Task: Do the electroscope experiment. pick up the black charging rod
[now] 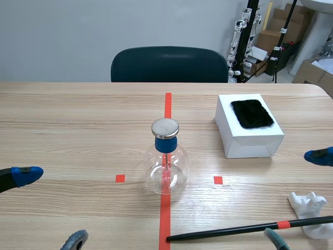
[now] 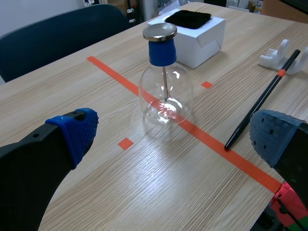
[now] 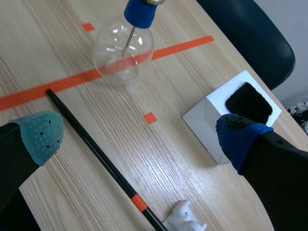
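The black charging rod [image 1: 229, 230], with an orange band near one end, lies flat along the table's front edge, its banded end resting on a white holder [image 1: 311, 205]. In the right wrist view the rod [image 3: 96, 151] runs under the open right gripper [image 3: 139, 137], between its two fingers and untouched. That gripper [image 1: 297, 198] hovers over the rod's right part. The left gripper [image 1: 51, 208] stands open at the front left with nothing in it, far from the rod [image 2: 260, 103]. The glass electroscope flask [image 1: 165, 161], with a blue neck and metal cap, stands upright on the red centre line.
A white box [image 1: 247, 138] with a black fur cloth [image 1: 252, 113] on top sits right of the flask. A dark chair [image 1: 169, 65] stands behind the table's far edge. The flask [image 3: 122, 53] is just beyond the rod's free end.
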You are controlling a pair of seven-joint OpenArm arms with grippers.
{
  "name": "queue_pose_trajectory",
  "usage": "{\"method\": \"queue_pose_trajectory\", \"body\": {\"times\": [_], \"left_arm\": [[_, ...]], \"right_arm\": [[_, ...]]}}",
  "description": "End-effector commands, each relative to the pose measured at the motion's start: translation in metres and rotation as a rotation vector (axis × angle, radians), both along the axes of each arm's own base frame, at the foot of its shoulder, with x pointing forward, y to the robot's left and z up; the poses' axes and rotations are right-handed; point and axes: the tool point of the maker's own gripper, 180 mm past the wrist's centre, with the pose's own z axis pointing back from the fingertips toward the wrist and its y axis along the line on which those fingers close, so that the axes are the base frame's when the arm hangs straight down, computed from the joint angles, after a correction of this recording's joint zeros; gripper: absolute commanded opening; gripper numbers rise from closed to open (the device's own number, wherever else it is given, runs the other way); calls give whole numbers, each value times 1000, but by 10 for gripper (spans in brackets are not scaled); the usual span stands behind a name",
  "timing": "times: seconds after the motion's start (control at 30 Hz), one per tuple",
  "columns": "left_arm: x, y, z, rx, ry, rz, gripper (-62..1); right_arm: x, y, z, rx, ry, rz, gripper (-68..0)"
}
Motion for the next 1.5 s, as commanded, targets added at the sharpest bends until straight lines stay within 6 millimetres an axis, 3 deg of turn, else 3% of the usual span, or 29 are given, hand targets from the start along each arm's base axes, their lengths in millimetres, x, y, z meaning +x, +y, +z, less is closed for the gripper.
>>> {"method": "queue_pose_trajectory", "body": {"times": [0.0, 0.27, 0.63, 0.83, 1.17, 1.47], "left_arm": [[4, 1, 4, -24, -16, 6, 14], [25, 11, -3, -43, -28, 10, 14], [53, 23, -15, -79, -59, 17, 14], [62, 23, -24, -111, -55, 7, 14], [82, 23, -34, -126, -65, -1, 14], [93, 23, -36, -154, -87, -10, 14]], "right_arm": [[8, 3, 5, -28, -17, 49, 4], [23, -10, -35, -332, 157, 157, 4], [29, -25, -60, -607, 349, 288, 4], [43, -34, -74, -717, 378, 251, 4], [32, -39, -116, -864, 477, 339, 4], [34, -48, -133, -922, 522, 366, 4]]}}
